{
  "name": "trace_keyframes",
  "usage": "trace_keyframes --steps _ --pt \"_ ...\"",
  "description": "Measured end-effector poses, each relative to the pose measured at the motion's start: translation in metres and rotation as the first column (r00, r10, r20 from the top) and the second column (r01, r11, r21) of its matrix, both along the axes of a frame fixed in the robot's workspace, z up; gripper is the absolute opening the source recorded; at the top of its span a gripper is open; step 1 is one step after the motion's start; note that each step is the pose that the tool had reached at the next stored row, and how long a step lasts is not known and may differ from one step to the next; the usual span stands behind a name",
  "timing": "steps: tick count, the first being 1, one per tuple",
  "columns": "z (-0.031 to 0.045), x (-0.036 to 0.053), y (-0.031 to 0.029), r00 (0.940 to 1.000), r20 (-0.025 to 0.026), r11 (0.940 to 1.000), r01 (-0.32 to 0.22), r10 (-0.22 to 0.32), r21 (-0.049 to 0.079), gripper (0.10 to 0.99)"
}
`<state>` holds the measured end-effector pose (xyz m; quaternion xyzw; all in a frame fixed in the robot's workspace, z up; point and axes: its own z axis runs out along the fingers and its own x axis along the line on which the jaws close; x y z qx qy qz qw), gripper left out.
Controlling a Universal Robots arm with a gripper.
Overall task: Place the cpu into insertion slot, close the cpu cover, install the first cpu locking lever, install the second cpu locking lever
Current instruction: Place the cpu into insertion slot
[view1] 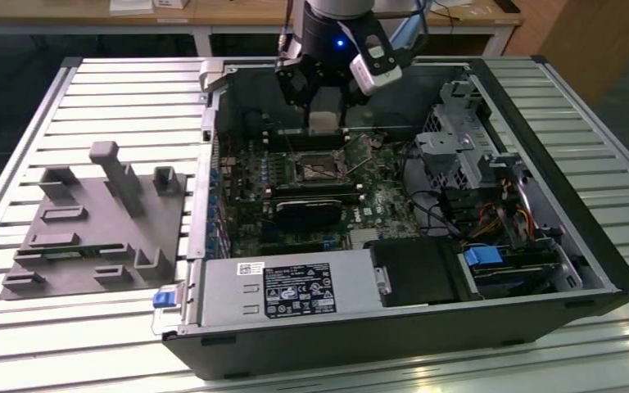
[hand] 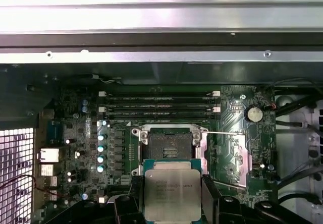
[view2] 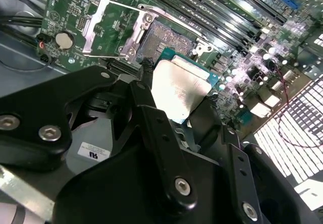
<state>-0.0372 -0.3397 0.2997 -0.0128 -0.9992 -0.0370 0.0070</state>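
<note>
My gripper (hand: 172,206) is clamped on the cpu (hand: 172,188) by two opposite edges, holding it clear of the board. Just beyond, the insertion slot (hand: 169,146) sits bare. A tilted or off-square descent could, I judge, bend its pins. Beside it the cpu cover (hand: 229,156) lies flipped open.

A grey fixture block (view1: 85,229) sits on the slatted table (view1: 128,82) beside the computer case (view1: 402,336).
</note>
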Motion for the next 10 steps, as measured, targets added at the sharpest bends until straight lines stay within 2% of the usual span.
trace_keyframes --steps 10 --pt "-0.0181 0.0000 0.0009 1.0000 0.0000 1.0000 0.000 0.000 0.000 0.537"
